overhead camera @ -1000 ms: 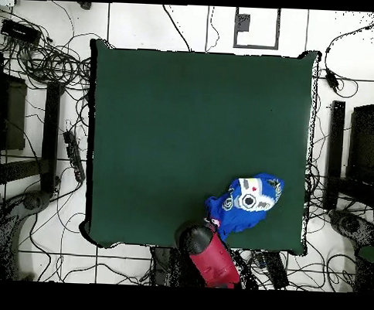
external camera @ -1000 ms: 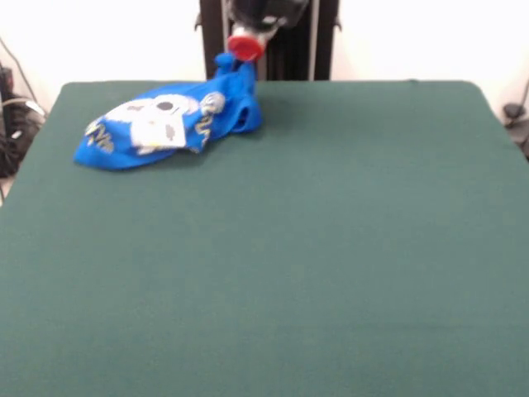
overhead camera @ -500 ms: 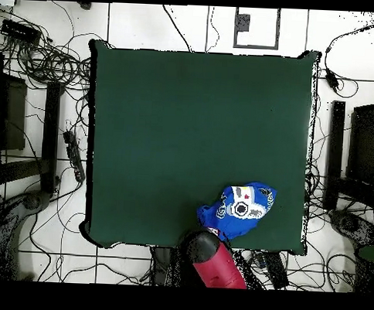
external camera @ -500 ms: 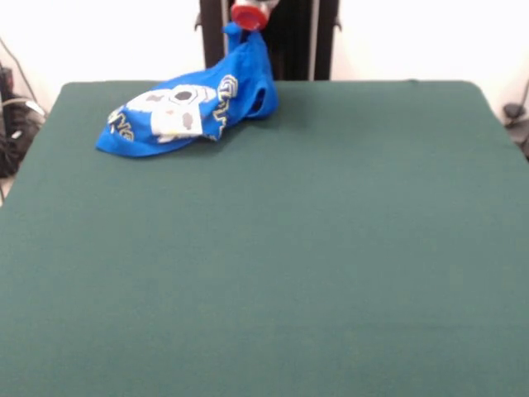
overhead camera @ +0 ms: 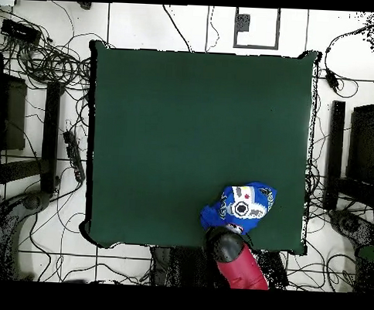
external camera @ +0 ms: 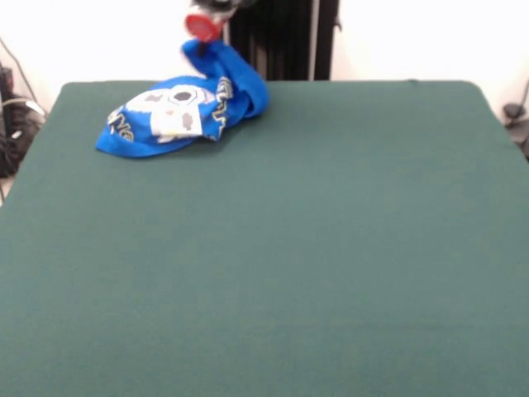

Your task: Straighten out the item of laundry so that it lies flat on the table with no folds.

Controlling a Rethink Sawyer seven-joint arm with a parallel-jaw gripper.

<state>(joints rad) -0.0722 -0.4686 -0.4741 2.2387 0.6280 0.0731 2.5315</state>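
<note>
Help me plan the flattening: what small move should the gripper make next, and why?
Probably pull the held edge out toward the open table and lower it. The gripper holds one end of the shirt raised, while the rest lies bunched near the table edge.

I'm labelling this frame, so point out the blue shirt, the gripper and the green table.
blue shirt (external camera: 169, 116): front view, on its white graphic.
gripper (external camera: 202, 25): front view, red tip above the lifted cloth.
green table (external camera: 331, 248): front view, bare felt.

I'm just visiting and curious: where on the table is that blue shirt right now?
In the front view, the blue shirt lies bunched at the green table's far left corner, one end lifted up to the gripper.
</note>
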